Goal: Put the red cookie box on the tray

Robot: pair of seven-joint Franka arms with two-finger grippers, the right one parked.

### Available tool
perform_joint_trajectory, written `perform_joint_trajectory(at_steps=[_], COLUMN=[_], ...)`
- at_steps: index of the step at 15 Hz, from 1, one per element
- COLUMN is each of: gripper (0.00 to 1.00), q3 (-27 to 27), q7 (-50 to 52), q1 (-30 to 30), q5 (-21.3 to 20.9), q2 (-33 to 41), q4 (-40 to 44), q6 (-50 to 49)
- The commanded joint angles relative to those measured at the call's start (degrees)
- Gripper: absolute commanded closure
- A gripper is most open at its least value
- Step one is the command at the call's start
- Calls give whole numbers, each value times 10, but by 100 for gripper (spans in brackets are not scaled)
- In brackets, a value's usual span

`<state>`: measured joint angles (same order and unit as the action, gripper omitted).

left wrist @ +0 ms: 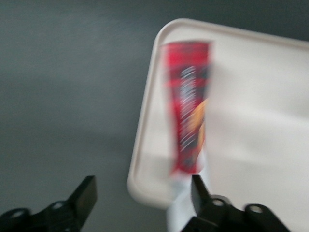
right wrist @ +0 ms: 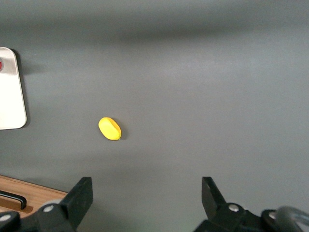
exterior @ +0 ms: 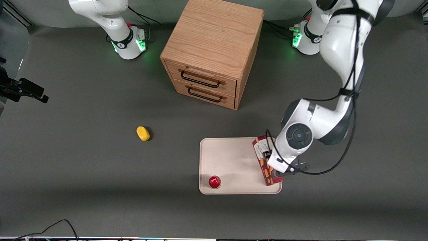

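The red cookie box (exterior: 266, 160) lies on the tray (exterior: 234, 157), along the tray's edge nearest the working arm's end of the table, its long side running with that edge. One end sits near the tray corner closest to the front camera; the end farther from the camera reaches close to the rim. The gripper (exterior: 275, 167) is over the box's outer side, and the arm's wrist covers part of the carton in the front view.

In the left wrist view the box (left wrist: 189, 108) is blurred, but its near end appears to lie between the fingers (left wrist: 202, 192), right at their tips. The jaws stand wide and hold nothing.

A small round red cap (exterior: 214, 181) rests on the same tray, at the corner near the front camera toward the parked arm's end, well apart from the box. A yellow sponge-like lump (exterior: 143, 133) lies on the dark grey table (exterior: 83, 174) farther toward the parked arm's end. A wooden two-drawer cabinet (exterior: 212, 50) with black handles stands farther from the front camera than the tray, both drawers closed. Nothing lies between the box and the cap on the tray's bare surface.
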<state>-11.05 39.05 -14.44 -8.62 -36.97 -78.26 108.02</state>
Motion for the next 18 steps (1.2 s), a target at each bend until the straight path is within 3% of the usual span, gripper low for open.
perform_joint_trajectory(at_steps=[1,4,8,13,18], gripper=[0,0,0,0,0], q3=[1,13,114,188,190], q7=[-65,-155,-349,-493,-485], q1=[26,49,49,49,48], q5=[35,40,78,69,61], q2=[130,282,422,458,425], q4=[-47,-170,-297,-273,-176], q6=[-125,-146,-135,-148,-215])
